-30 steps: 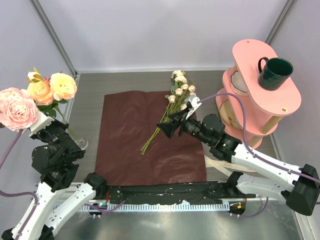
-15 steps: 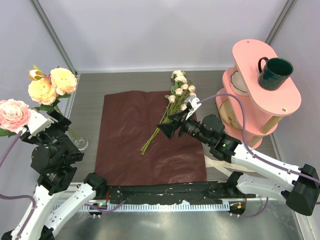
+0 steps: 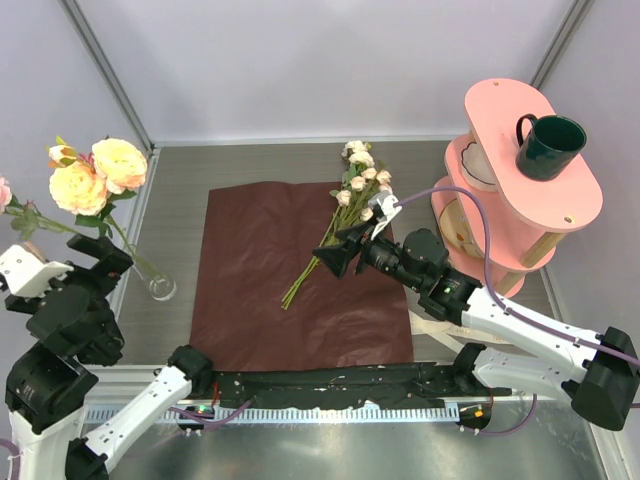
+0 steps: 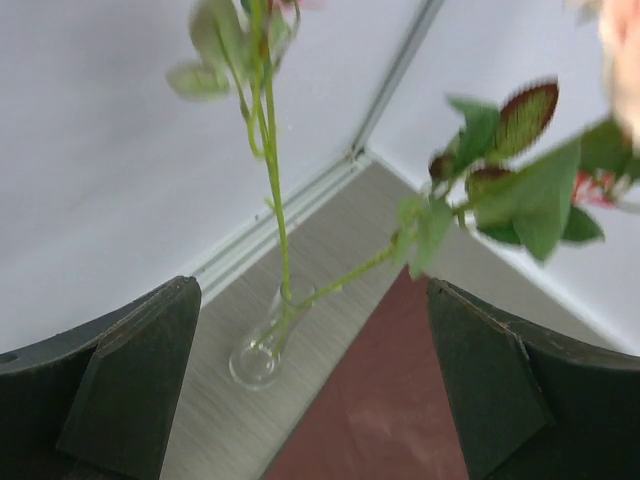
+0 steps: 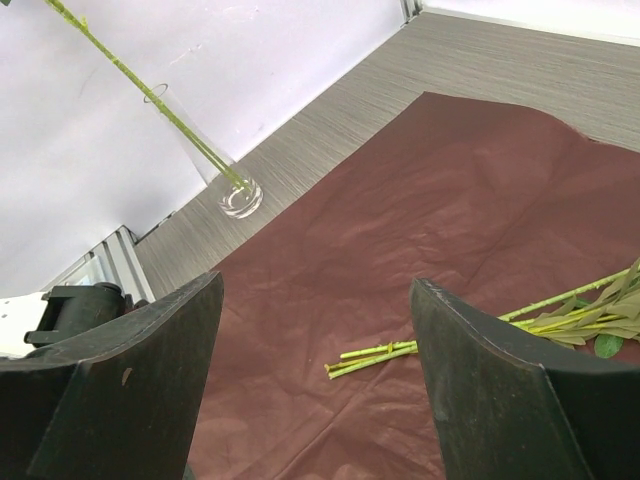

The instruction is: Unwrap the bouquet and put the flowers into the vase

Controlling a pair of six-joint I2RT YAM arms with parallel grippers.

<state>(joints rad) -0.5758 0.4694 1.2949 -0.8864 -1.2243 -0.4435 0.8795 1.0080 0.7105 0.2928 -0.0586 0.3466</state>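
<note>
Paper [image 3: 300,290] is laid flat beneath the right gripper [image 5: 315,390], whose jaws are spread and empty. Flowers [image 3: 352,195] lie just ahead of it. The vase [image 4: 262,355], seemingly holding three stems [image 4: 272,200], stands ahead of the left gripper [image 4: 315,385], spread wide.

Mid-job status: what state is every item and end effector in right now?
Wrapping paper: unfolded flat.
Small roses: loose, stems lying on paper.
Vase: upright, holding large roses' stems.
Mug: upright on pink shelf.
Left end effector: open, empty.
Right end effector: open, empty.
</note>
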